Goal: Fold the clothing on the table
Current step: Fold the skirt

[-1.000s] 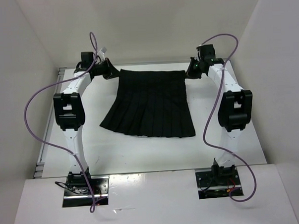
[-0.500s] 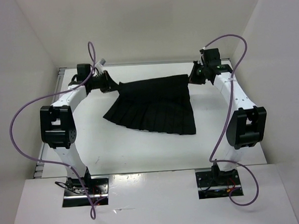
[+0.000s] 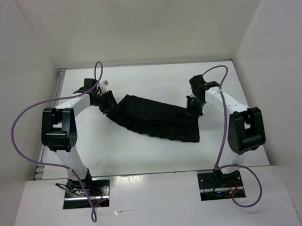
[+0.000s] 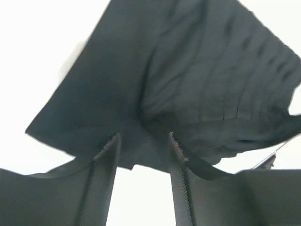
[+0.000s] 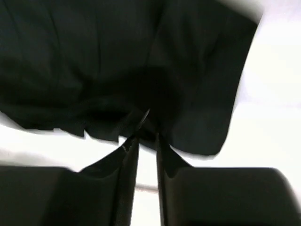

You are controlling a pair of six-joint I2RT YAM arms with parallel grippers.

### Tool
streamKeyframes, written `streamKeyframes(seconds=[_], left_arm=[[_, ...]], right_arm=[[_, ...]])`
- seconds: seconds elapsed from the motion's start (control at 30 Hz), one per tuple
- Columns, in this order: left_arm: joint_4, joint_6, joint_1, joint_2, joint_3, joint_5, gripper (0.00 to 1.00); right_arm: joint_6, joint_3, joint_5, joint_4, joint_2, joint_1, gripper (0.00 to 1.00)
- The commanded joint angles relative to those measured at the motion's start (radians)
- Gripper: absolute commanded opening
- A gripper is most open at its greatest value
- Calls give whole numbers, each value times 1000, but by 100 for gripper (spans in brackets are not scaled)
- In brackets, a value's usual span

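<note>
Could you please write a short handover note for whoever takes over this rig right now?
Left gripper: open at the left end of the black pleated skirt, with the fabric edge between its fingers.
Right gripper: jaws narrowly parted at the skirt's right end.
Skirt: doubled over, lying as a slanted band mid-way across the table.
Done: first fold laid.
Left: back both grippers clear, then probably one more fold, side to side.

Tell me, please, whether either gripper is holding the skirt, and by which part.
Left gripper: jaws apart around the left end of the skirt, not pinching. Right gripper: jaws barely apart at its right end; hold unclear.
</note>
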Motion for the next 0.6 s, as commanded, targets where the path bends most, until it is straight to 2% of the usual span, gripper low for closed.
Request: streamKeyframes(seconds=[0.0,0.07,0.2,0.23,0.33,0.4,0.5,0.57], left_arm=[[-101,42,-7,-39,-4,-80,54],[-124,42,-7,-95,-17,-144,56],[-136,13,-7,-201,21,-185,57],[-136,13,-7,-191,86,-168,57],[-136,13,-52,-129,202,-96,52],[-115,25,-63,-54,298,-47,36],[-37,5,-90,45,363,67,10],[-27,-18,-124,130,397,50,7]], right_arm=[[35,-24,15,-164,-120,33,31],[45,-9,25,-247,-163,42,42],[81,147,71,-341,-273,53,45],[90,188,80,-341,-273,53,45],[90,174,69,-263,-224,53,43],[113,140,69,-144,-198,53,41],[154,56,51,-1,-140,53,39],[177,22,32,50,-86,53,37]])
